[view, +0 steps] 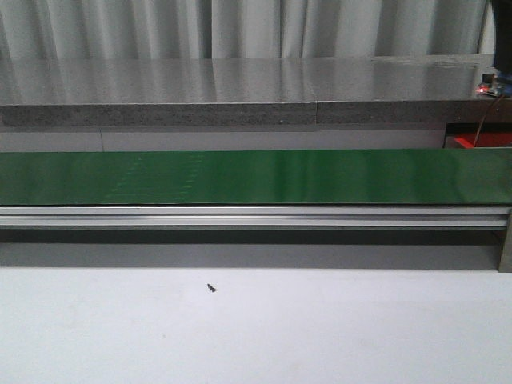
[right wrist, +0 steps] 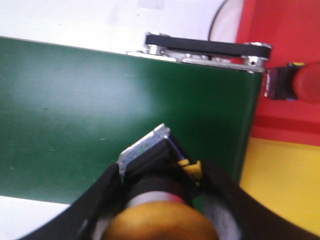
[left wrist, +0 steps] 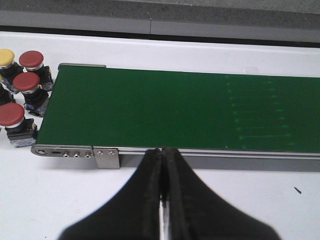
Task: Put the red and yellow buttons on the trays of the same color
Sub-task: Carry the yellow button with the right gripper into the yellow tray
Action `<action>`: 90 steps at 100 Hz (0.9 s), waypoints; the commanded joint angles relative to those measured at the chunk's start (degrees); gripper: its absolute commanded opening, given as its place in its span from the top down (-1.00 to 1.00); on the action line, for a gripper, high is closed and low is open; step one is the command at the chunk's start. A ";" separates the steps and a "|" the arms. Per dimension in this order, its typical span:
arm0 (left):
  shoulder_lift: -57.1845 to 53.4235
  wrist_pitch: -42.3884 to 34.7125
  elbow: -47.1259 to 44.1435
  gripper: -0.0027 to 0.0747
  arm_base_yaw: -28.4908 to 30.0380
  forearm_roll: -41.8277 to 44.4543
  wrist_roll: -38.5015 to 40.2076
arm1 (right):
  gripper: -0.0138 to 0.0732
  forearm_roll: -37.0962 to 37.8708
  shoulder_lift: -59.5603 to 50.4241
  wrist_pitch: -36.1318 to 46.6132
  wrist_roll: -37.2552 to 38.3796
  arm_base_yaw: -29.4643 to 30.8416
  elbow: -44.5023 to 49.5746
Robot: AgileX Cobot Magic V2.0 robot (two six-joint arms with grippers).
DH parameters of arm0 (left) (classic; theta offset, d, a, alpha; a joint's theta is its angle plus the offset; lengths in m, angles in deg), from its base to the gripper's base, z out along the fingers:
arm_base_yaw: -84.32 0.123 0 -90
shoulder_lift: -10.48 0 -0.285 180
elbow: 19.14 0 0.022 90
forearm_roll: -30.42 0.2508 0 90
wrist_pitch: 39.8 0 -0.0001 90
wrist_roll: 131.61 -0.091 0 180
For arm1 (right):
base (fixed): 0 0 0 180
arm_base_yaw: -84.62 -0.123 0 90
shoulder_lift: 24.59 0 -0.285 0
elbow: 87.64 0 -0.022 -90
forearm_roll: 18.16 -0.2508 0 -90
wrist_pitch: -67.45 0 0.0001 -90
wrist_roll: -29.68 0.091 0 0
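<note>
Yellow-capped button [right wrist: 160, 222] sits clamped between the right fingers [right wrist: 165, 200] at the bottom of the right wrist frame, above the green belt [right wrist: 125, 110]. Beyond the belt's end, at right, lies the yellow tray [right wrist: 285, 185], then the red tray [right wrist: 285, 45] holding a red button [right wrist: 295, 84] upright. Left fingers [left wrist: 164, 195] are pressed together, holding nothing; at least five buttons [left wrist: 22, 90], three red and two yellow, stand on the white counter [left wrist: 150, 50] at upper left.
</note>
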 commanded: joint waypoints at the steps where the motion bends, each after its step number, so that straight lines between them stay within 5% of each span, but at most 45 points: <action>1: -0.15 -4.57 1.53 0.98 -0.44 -0.88 0.13 | 0.06 0.47 -4.36 -5.34 0.23 3.12 0.88; 50: -0.15 -5.27 1.53 0.98 -0.44 -0.88 0.13 | 0.06 0.43 -6.84 9.41 4.22 20.39 19.44; 90: -0.15 -7.31 1.53 0.98 -0.44 -0.88 0.13 | 0.06 -1.90 -5.65 22.11 4.87 22.14 25.05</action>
